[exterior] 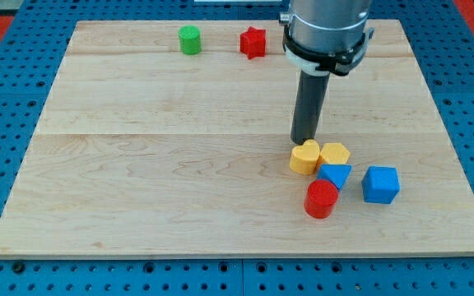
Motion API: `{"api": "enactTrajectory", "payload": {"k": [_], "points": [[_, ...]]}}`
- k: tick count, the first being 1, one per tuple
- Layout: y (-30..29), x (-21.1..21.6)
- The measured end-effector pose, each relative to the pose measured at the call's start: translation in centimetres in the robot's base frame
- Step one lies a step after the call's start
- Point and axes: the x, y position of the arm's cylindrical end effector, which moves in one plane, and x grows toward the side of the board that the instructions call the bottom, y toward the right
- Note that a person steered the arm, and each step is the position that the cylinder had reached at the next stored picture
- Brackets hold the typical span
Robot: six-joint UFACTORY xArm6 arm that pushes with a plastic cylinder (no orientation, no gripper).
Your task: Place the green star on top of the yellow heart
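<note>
The yellow heart (305, 157) lies right of the board's middle. My tip (305, 140) stands just above it in the view, touching or almost touching its top edge. The only green block (190, 39) in view sits far off near the board's top edge, left of centre; it looks rounded, and I cannot make out star points on it. No other green block shows; the arm's body hides part of the top edge.
A yellow hexagon-like block (335, 154) touches the heart's right side. A blue block (334, 175) and a red cylinder (321, 199) crowd just below them. A blue cube (380, 184) sits to their right. A red star (253, 42) lies near the top edge.
</note>
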Motion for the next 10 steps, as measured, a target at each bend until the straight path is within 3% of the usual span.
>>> {"api": "enactTrajectory", "payload": {"k": [1, 2, 3, 4, 5, 6, 8, 9, 10], "points": [[-0.8, -2.9], [-0.7, -9.7], [3.2, -14.4], [10.7, -15.6], [11.6, -21.5], [6.5, -22.6], [-10.5, -20.7], [-13.5, -21.5], [-13.4, -25.1]]}}
